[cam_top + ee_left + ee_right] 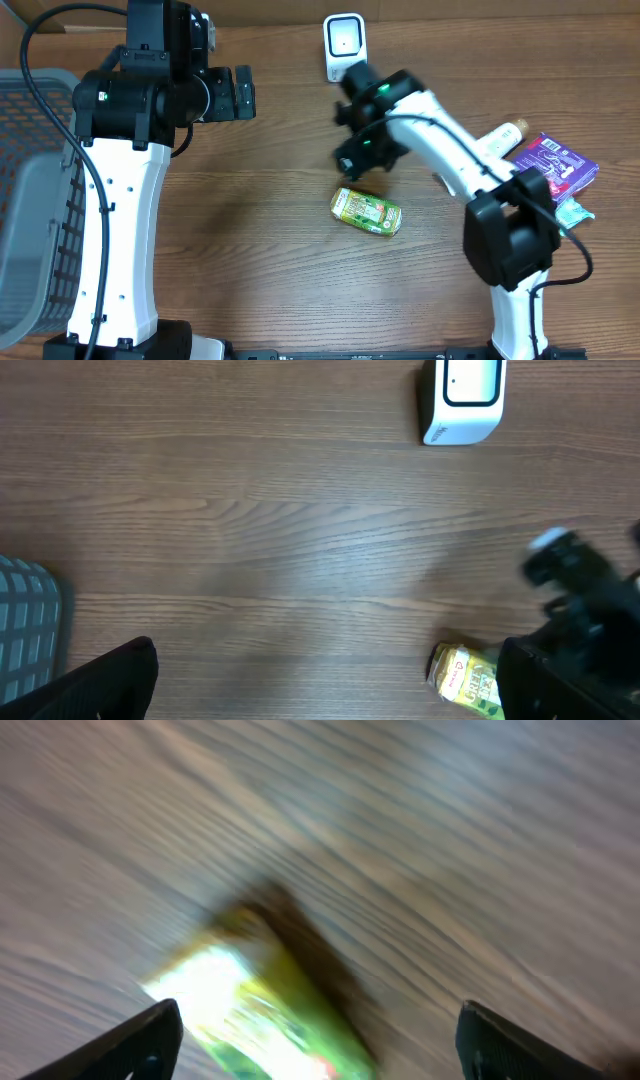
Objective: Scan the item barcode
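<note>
Overhead: packet lies flat on the bench, just beside the right tool, whose arm reaches across with its wrist pitched down; scanner stands beyond. Left wrist: left tool gapes wide and empty, well apart from the packet. Right wrist, blurred: fingers are spread wide with the packet below and between them. Best to centre over its narrow sides before closing, leaving the barcode uncovered.

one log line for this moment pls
step: pre-grasp | right gripper: open, above green packet, nothing held | left gripper: open, empty | packet: lying on table | scanner: beyond packet
</note>
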Motion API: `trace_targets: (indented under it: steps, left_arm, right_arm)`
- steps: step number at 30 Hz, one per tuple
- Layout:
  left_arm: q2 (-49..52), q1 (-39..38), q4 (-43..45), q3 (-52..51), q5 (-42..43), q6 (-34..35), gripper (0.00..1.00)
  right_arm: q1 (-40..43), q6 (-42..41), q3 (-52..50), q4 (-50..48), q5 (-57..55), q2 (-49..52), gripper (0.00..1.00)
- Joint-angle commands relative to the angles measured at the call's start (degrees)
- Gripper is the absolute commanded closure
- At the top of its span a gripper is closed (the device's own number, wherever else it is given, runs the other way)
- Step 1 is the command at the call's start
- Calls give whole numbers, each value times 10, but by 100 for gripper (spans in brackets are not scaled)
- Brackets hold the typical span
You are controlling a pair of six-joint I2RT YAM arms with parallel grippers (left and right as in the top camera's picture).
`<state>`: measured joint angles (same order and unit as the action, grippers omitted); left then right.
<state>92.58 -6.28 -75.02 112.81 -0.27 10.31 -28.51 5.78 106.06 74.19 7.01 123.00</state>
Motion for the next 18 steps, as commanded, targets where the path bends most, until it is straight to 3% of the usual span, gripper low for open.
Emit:
trace_targets:
  steps: [1,5,8,11,18]
  left_arm:
    - [2,-1,2,5,-3,-5,0]
    - [2,-1,2,5,-3,-5,0]
    - [2,-1,2,5,-3,-5,0]
    - [2,-1,2,5,-3,-5,0]
    - [2,-1,2,5,-3,-5,1]
  right_arm:
    - [44,-15,-7,27,-5,-18,13]
    - [95,-8,-39,50,49,-18,14]
    - [110,64,-63,48,105,-18,21]
    - [105,131,-87,31,107,-18,21]
    - [62,189,-142,-40,130,-17,21]
